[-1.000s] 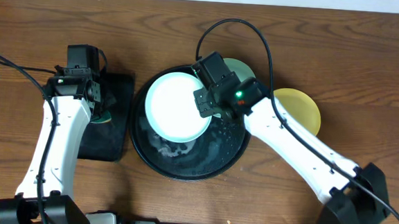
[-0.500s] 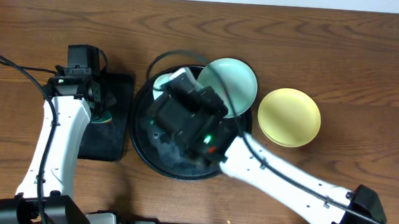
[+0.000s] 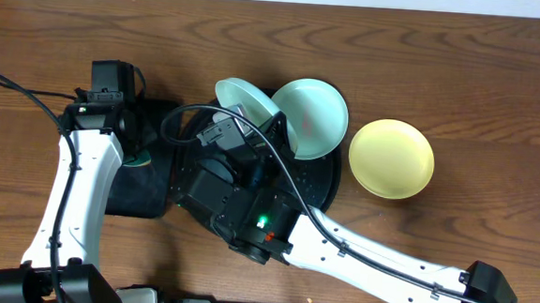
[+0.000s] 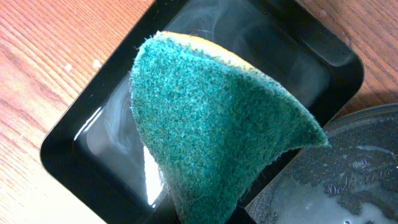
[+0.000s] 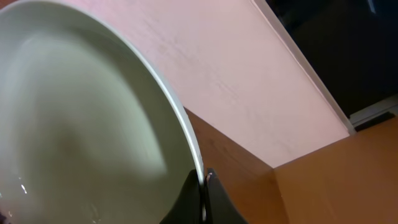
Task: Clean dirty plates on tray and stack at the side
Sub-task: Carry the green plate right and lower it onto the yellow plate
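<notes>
The right gripper (image 5: 202,182) is pinching the rim of a mint plate (image 3: 243,101), holding it tipped up on edge above the far-left part of the round tray (image 3: 321,185). The plate's hollow face is showing wet in the right wrist view. The left gripper (image 3: 131,143) appears to be clenching a green sponge (image 4: 217,124), its fingers hidden behind the folded pad, and is hovering over the rectangular tray (image 3: 140,198) just left of the round one. So the sponge is lying left of the lifted plate, and the left arm is the nearer one for a wipe. A second mint plate (image 3: 314,117) is resting to the right, overlapping the tray's far-right rim. The yellow plate (image 3: 392,159) is sitting on the desk (image 3: 499,90) further right, probably the stacking side.
</notes>
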